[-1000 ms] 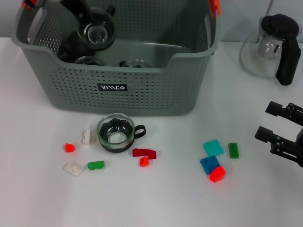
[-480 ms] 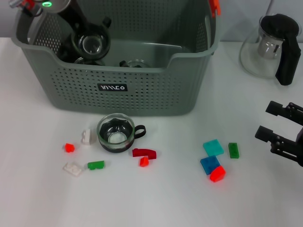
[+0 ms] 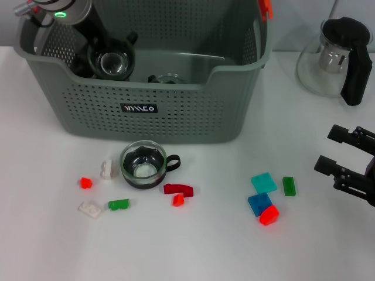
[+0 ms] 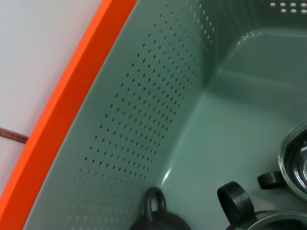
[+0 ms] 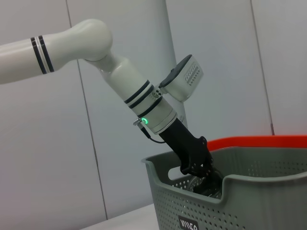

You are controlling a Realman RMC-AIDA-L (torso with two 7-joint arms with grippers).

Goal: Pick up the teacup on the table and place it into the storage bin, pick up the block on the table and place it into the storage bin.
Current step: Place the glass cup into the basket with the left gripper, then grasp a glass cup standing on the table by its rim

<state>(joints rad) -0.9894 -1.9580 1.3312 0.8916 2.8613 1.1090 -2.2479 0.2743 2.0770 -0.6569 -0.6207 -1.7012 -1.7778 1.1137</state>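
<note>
At the upper left of the head view, the left gripper (image 3: 105, 58) reaches down inside the large grey-green perforated plastic storage bin (image 3: 176, 111), clamped on a clear glass teacup with a black base (image 3: 111, 61) held near the bin's left wall. Another glass teacup with a black handle (image 3: 143, 165) sits on the white table (image 3: 193, 246) just below the bin's front wall, with small coloured plastic blocks (image 3: 179, 189) scattered around it. The right gripper (image 3: 345, 167) rests at the right edge, fingers apart.
</note>
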